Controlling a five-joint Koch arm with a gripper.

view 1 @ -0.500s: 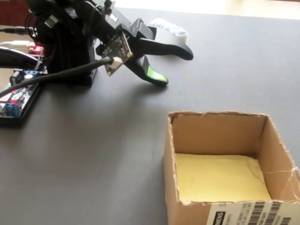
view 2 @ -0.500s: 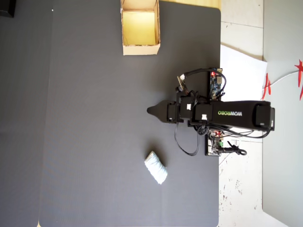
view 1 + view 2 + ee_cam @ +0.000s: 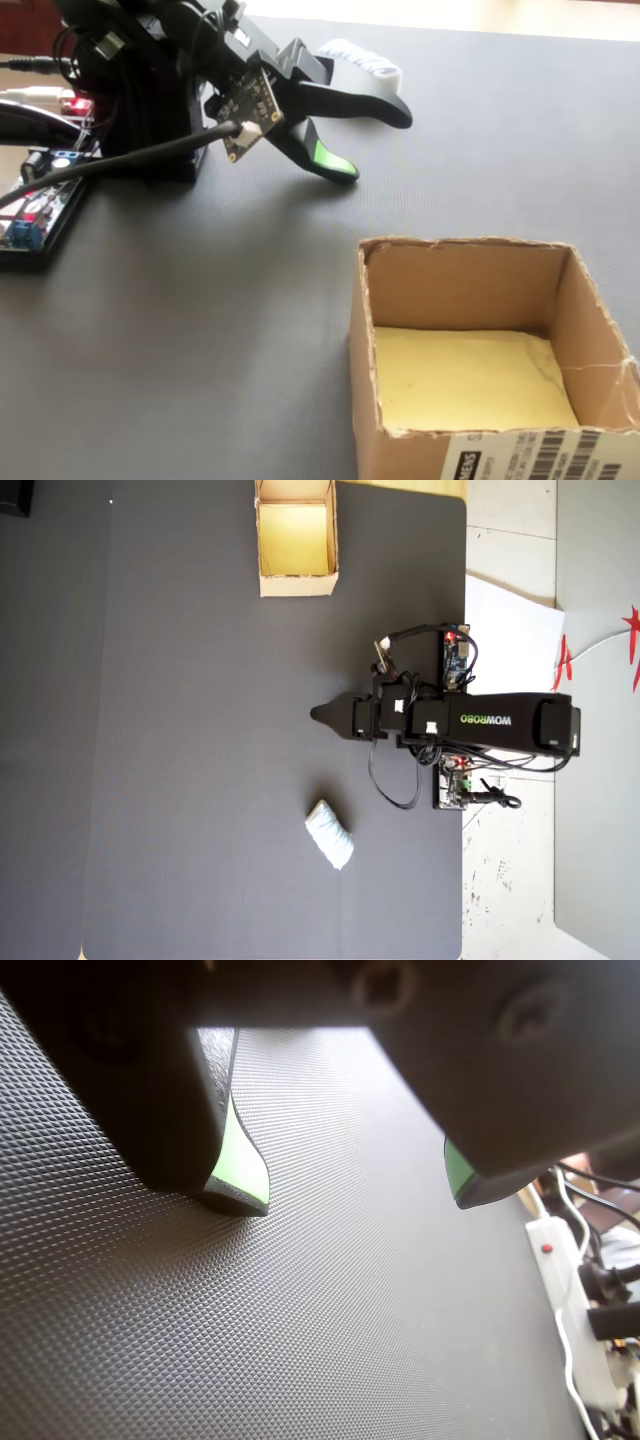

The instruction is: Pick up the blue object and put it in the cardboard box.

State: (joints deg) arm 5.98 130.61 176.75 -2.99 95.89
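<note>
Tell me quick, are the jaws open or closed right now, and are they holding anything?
Gripper: jaws open, holding nothing; bare mat shows between them in the wrist view. The blue object lies apart on the mat.

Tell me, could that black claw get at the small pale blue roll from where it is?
Probably yes: the open claw holds nothing, and only bare dark mat lies between it and the pale blue roll.

Black arm (image 3: 500, 723) (green-padded jaws).
</note>
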